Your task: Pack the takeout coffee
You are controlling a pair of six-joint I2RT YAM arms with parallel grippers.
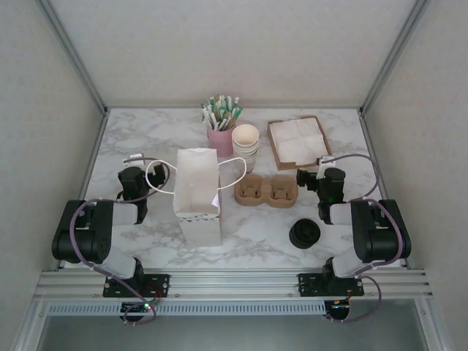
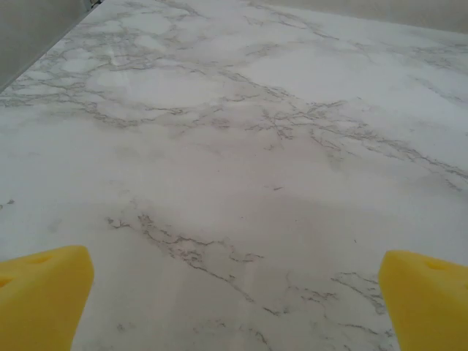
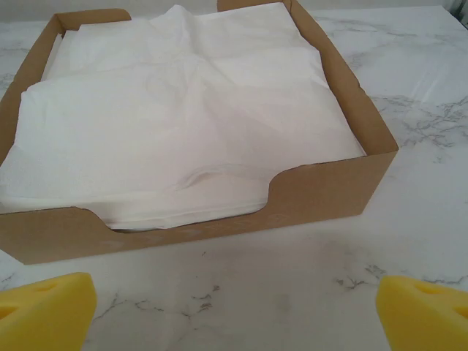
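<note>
The takeout coffee is out of view. A white paper bag with looped handles stands open at the table's centre left. My left gripper rests left of the bag, open, with bare marble between its yellow fingertips. My right gripper is open too, its yellow pads low over the marble just in front of the napkin box. Nothing lies between either pair of fingers.
A brown cardboard cup carrier lies right of the bag. Behind it stand a stack of lidless cream cups and a pink holder of stirrers. A stack of black lids sits near the right arm. Walls close in on three sides.
</note>
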